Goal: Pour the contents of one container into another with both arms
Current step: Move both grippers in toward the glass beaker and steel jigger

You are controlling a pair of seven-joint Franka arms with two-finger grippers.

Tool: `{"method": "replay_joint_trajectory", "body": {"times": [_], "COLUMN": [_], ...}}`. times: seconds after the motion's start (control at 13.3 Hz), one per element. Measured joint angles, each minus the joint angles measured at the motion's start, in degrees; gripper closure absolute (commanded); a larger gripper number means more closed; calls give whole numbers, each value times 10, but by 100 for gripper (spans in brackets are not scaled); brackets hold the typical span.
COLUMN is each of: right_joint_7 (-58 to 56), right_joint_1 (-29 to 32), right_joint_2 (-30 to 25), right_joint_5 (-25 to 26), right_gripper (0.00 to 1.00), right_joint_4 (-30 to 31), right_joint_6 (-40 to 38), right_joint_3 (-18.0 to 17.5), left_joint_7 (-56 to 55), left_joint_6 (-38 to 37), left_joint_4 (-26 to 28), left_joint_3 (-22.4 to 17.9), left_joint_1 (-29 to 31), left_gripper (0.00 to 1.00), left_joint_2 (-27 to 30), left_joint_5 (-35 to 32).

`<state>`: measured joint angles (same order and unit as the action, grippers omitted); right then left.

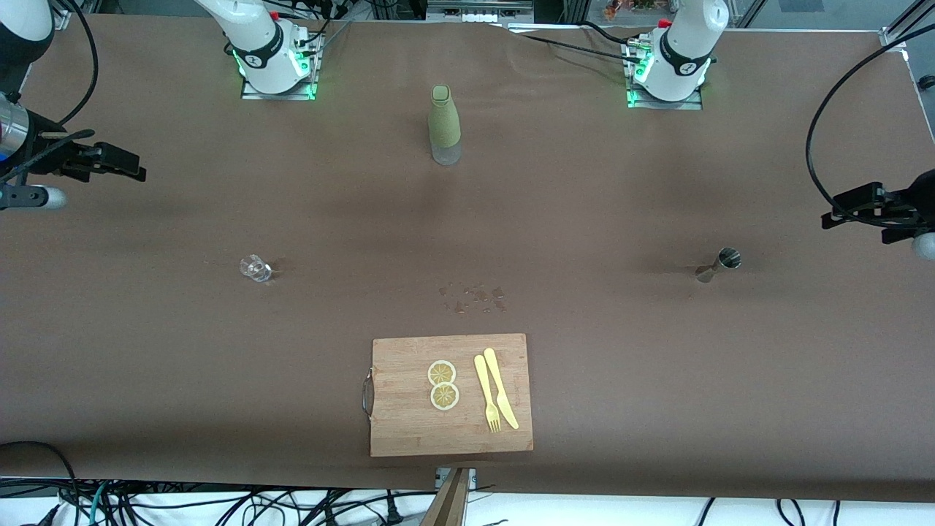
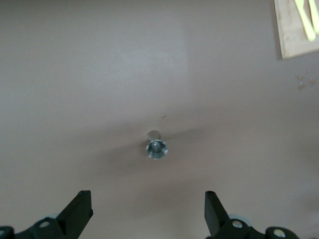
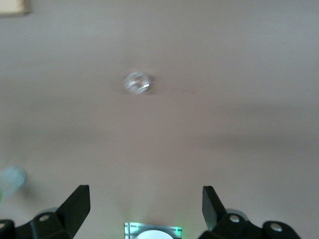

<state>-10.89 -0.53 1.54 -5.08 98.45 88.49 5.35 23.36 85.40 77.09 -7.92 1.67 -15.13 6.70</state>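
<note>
A small clear glass (image 1: 255,268) stands toward the right arm's end of the table and also shows in the right wrist view as the glass (image 3: 136,83). A metal jigger (image 1: 719,264) stands toward the left arm's end; in the left wrist view the jigger (image 2: 156,145) shows its open mouth. A bottle in a green sleeve (image 1: 444,126) stands between the two bases. My right gripper (image 1: 135,168) hangs open and empty at its end of the table, its own view's gripper (image 3: 144,204) apart from the glass. My left gripper (image 1: 829,218) is open and empty too, its own view's gripper (image 2: 147,206) short of the jigger.
A wooden cutting board (image 1: 409,431) lies near the front camera with two lemon slices (image 1: 443,384), a yellow fork (image 1: 486,394) and a knife (image 1: 501,387). Spilled drops (image 1: 473,297) sit just beyond its upper edge. The board's corner (image 2: 294,30) shows in the left wrist view.
</note>
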Motion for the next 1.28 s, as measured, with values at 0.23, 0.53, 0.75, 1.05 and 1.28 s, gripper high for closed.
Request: {"method": "replay_joint_trajectory", "body": {"times": [0.23, 0.53, 0.75, 1.05, 1.28], "right_joint_7": [-149, -330, -500, -748, -907], "right_joint_1": [26, 53, 92, 158, 168], "right_joint_2": [29, 63, 102, 189, 250], "right_joint_5": [-45, -56, -109, -221, -296], "right_gripper": [0, 0, 0, 0, 0], "right_joint_4": [0, 0, 0, 0, -4], "right_joint_6": [-13, -21, -20, -17, 19], "right_joint_3": [32, 40, 41, 43, 43], "left_joint_7": [156, 226, 319, 567, 716], "left_joint_6": [0, 0, -1, -3, -16], "left_joint_4": [19, 42, 68, 144, 192], "left_joint_3": [-24, -74, -117, -215, -223], "left_joint_1": [30, 45, 44, 52, 76], "left_gripper": [0, 0, 0, 0, 0], "left_joint_2": [-14, -39, -42, -64, -98], "left_joint_5": [35, 116, 156, 276, 339]}}
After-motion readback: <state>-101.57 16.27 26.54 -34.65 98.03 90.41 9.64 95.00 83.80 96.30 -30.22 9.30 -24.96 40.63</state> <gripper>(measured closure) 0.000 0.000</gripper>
